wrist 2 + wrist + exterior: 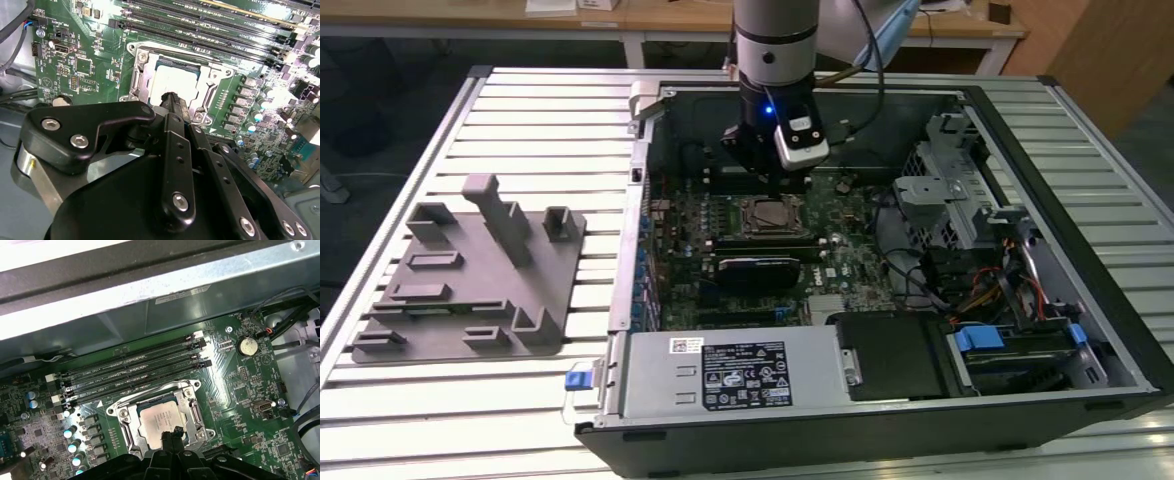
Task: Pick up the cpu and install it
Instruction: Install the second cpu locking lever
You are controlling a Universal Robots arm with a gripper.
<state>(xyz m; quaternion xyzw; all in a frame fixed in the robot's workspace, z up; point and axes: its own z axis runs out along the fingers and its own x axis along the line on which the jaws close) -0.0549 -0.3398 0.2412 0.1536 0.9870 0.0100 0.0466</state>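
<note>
One cpu [161, 421] seated in its socket [161, 415]; end effector [171, 434] just above, fingertips together, empty.

Green motherboard [821, 240] w/ black RAM slots [135, 371]. Silver-grey cpu [161, 420], pale rim, in silver socket frame [187, 405]. Black gripper [175, 100], silver screws. Grey fixture block [474, 280] at exterior view's left. Pale ribbed table [494, 150]. Blue clips [981, 338] near drive bay. Black PC case [1067, 230].
</note>
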